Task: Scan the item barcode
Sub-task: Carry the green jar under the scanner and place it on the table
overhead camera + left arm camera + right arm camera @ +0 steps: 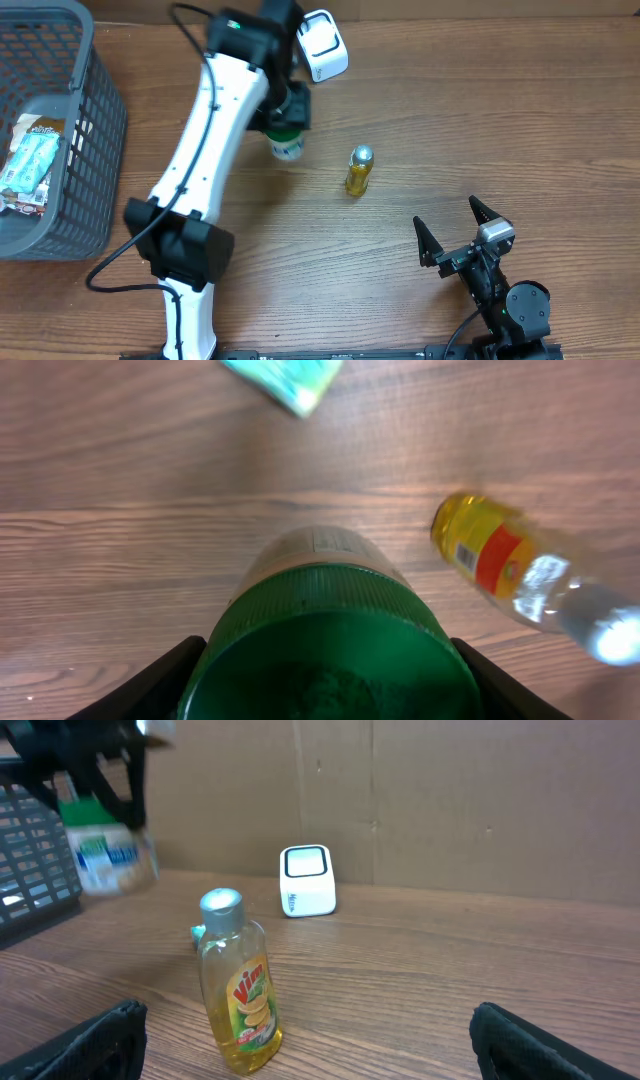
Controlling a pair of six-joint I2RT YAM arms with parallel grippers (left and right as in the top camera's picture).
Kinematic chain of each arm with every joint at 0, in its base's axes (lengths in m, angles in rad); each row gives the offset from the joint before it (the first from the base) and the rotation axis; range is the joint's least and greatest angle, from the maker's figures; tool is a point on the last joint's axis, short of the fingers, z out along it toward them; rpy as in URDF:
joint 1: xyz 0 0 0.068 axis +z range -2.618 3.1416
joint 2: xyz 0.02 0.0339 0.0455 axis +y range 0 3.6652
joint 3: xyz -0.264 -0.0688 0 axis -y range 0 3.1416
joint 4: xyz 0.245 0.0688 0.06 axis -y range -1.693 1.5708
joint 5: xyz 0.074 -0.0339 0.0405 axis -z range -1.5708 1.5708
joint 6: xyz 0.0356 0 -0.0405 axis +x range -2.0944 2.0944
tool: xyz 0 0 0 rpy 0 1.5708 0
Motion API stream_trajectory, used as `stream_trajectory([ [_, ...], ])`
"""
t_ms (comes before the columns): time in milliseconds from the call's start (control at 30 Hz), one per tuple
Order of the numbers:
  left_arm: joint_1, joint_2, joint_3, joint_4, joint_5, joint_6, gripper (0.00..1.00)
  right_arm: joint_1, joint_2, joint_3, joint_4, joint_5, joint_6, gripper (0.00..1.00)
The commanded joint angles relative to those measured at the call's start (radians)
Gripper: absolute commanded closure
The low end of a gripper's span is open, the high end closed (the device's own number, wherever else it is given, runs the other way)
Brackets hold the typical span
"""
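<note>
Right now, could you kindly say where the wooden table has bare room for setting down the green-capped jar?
Free: wood bordered by yellow silver-capped bottle, white scanner cube and open right gripper. Crowded: between scanner, bottle and green-capped jar in left gripper.

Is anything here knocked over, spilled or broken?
Nothing stands out. The yellow bottle stands upright, the white scanner stands upright too, and the left end effector grips the green-capped bottle with no spill visible.
</note>
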Motion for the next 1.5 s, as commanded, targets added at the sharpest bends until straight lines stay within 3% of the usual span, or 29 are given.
stream_trajectory([
  [0, -0.053, -0.019, -0.116, 0.045, -0.029, 0.004, 0.87, -0.003, -0.006, -0.010, 0.003, 0.002, 0.003, 0.00],
  [267, -0.100, -0.019, -0.370, 0.235, -0.028, -0.072, 0.80, -0.003, -0.006, -0.010, 0.003, 0.002, 0.003, 0.00],
  [467, -0.101, -0.019, -0.461, 0.334, -0.028, -0.090, 0.64, -0.003, -0.006, -0.010, 0.003, 0.002, 0.002, 0.00],
  [700, -0.109, -0.019, -0.477, 0.373, -0.027, -0.093, 0.47, -0.003, -0.006, -0.010, 0.003, 0.002, 0.003, 0.00],
  [933, -0.109, -0.016, -0.478, 0.376, -0.027, -0.093, 0.23, -0.003, -0.006, -0.010, 0.003, 0.002, 0.003, 0.00],
  [1467, -0.101, -0.017, -0.476, 0.375, -0.025, -0.089, 0.05, -0.003, -0.006, -0.010, 0.003, 0.002, 0.003, 0.00],
])
